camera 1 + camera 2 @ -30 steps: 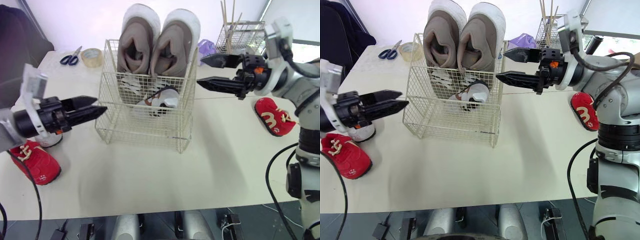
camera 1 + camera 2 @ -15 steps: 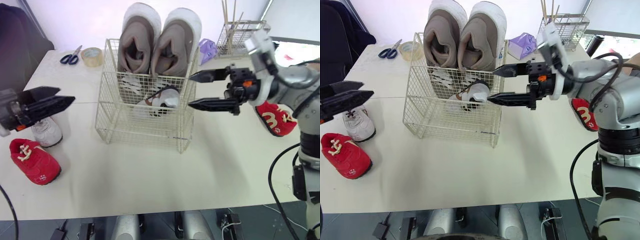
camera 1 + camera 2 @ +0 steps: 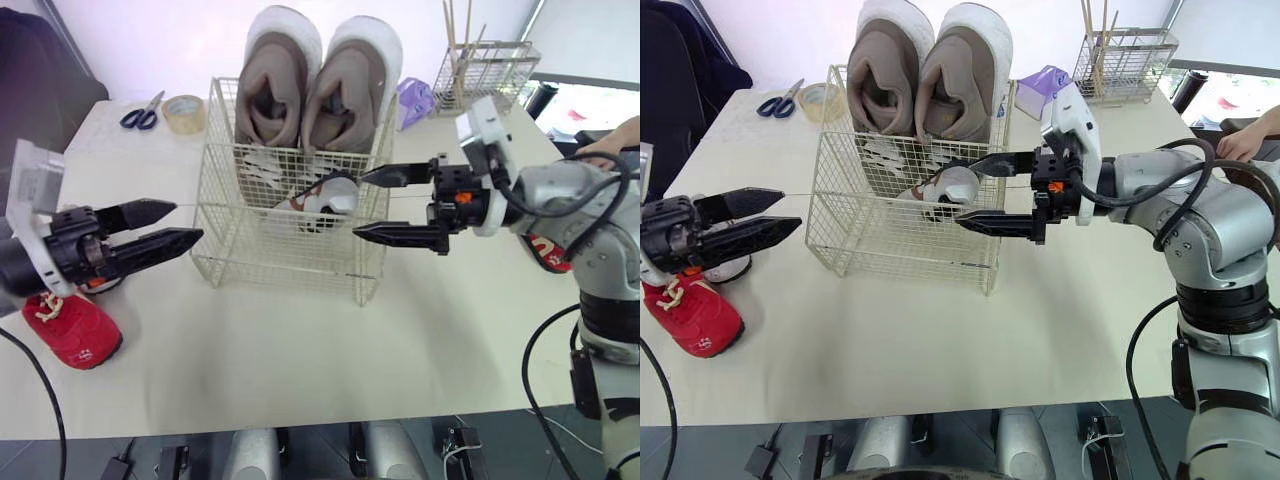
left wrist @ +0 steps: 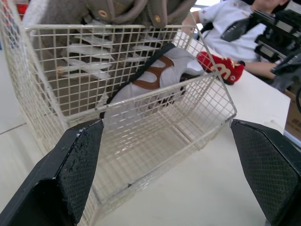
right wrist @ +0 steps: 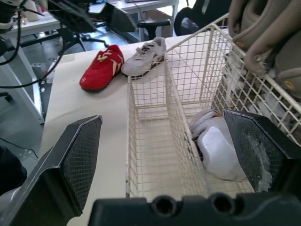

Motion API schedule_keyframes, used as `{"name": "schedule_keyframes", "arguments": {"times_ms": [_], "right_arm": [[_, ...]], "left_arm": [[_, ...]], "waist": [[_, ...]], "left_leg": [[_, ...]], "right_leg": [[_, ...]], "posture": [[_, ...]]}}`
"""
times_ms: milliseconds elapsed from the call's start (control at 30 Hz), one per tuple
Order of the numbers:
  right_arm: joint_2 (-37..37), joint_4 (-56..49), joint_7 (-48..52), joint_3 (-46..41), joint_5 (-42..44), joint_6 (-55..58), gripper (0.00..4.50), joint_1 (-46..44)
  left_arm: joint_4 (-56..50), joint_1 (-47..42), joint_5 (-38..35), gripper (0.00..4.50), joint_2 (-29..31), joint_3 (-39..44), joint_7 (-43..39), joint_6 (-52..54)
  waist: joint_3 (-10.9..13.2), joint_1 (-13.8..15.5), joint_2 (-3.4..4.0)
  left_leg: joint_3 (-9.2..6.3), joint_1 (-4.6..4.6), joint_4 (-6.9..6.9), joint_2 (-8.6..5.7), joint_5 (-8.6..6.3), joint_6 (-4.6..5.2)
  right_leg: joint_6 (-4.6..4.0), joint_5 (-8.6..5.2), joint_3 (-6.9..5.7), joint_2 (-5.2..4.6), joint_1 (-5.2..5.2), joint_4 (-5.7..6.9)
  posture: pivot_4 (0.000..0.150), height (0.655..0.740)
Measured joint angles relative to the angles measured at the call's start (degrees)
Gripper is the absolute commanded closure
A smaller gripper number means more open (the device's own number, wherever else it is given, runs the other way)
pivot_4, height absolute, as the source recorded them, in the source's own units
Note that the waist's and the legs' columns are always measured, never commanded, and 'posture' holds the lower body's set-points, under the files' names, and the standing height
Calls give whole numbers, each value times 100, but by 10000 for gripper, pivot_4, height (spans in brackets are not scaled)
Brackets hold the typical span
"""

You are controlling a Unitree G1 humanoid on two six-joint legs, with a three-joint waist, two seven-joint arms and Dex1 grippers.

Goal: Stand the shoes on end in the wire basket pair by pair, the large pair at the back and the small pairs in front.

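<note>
The wire basket stands mid-table. A large taupe-and-white pair stands on end at its back. One small white-and-brown shoe leans in the front part, toward the right wall. My right gripper is open at the basket's right side, level with that shoe and holding nothing. My left gripper is open and empty just left of the basket. On the table at the left lie a red shoe and a small white shoe. Another red shoe lies at the right, behind my right arm.
Scissors and a tape roll lie at the back left. A purple bag and a wire rack with sticks stand at the back right. A person's hand rests at the right edge.
My right gripper has moved left and down to the basket's right side. My left gripper has come back toward the basket's left wall. A person's hand has appeared at the right.
</note>
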Motion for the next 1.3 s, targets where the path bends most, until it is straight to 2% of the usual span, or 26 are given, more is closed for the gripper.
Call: {"name": "schedule_keyframes", "arguments": {"times_ms": [133, 267, 333, 433, 533, 700, 967, 1300], "right_arm": [[-86, 64, 20, -68, 134, 174, 0, -67], [-225, 180, 201, -389, 742, 595, 0, -358], [-316, 379, 368, -500, 920, 681, 0, -604], [-477, 707, 714, -495, 959, 689, 0, -907], [-501, 831, 989, -323, 889, 616, 0, -1073], [-436, 833, 1260, -141, 988, 715, 0, -1230], [-335, 449, 1445, 58, 1143, 790, 0, -1326], [-238, 315, 1401, 237, 819, 299, 0, -1278]], "left_arm": [[102, 27, 433, 622, 17, -63, 118, -112], [684, 188, 989, 622, 50, 49, 276, -175], [1100, 235, 1359, 622, 112, 150, 372, -227], [2064, 245, 1859, 622, 560, 286, 351, -202], [2781, 224, 2131, 622, 794, 629, 41, -191], [3820, 136, 2643, 622, 1020, 620, -327, -311], [5242, -419, 3420, 622, 1036, 51, -852, -817], [6077, -1152, 4005, 622, 1028, -364, -1243, -1276]], "waist": [[0, -9, 0], [0, -25, 0], [0, -23, 0], [0, -27, -3], [0, -27, -2], [0, -25, -2], [-4, -36, -9], [-12, -29, -22]], "left_leg": [[0, 1, -1, 0, 0, 0], [1, 0, -4, 2, 0, 0], [2, 0, -4, 3, 0, 1], [6, -1, -5, 3, -1, 0], [7, -3, -6, 4, -3, 0], [7, -3, -11, 5, -4, -1], [9, -10, -17, 10, -15, -18], [25, -75, 2, 0, -2, 2]], "right_leg": [[1, 1, 0, 2, -3, 2], [3, 2, 1, 6, -10, 3], [1, 1, 0, 6, -9, 3], [-12, -7, 1, 1, -21, 0], [-13, -7, 0, -4, -35, -7], [-16, -5, 0, -10, -41, -7], [-22, -2, -2, -46, -53, -7], [-10, 14, -14, -34, -88, 8]], "posture": [[1500, 7400], [1500, 7400], [1500, 7400], [1500, 7400], [1500, 7400], [1500, 7400], [1500, 7400], [1500, 7400]]}}
